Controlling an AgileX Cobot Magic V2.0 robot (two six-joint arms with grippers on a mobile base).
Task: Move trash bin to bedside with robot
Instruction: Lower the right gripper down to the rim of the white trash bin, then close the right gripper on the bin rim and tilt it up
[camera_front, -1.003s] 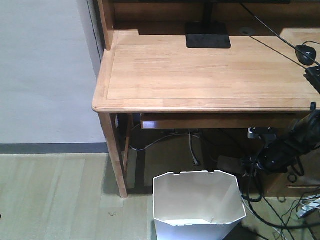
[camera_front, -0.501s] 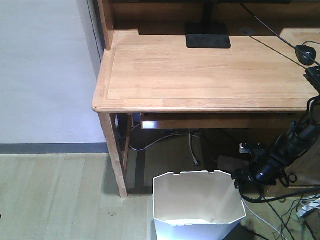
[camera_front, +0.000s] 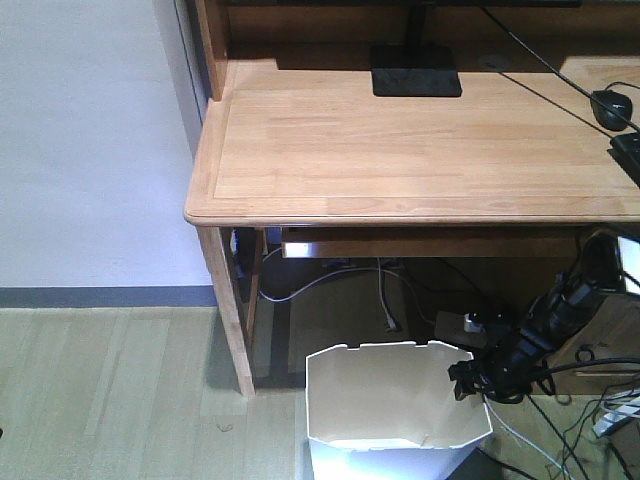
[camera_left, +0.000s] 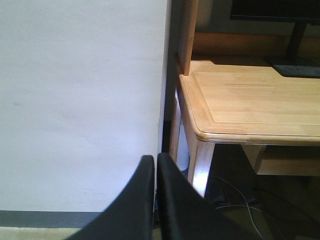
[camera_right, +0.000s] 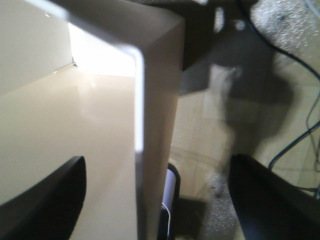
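Front view: trash bin (camera_front: 395, 400) on the floor (camera_front: 100, 390) before the bench (camera_front: 400, 150), right gripper (camera_front: 465, 378) at its right rim. Left wrist view: left gripper (camera_left: 155, 195), jaws closed, empty. Right wrist view: jaws wide astride the thin wall; probably light and flexible, best pinched at the rim.

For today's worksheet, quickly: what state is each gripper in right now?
Left gripper: closed, holding nothing.
Right gripper: open, straddling the trash bin wall, not clamped.
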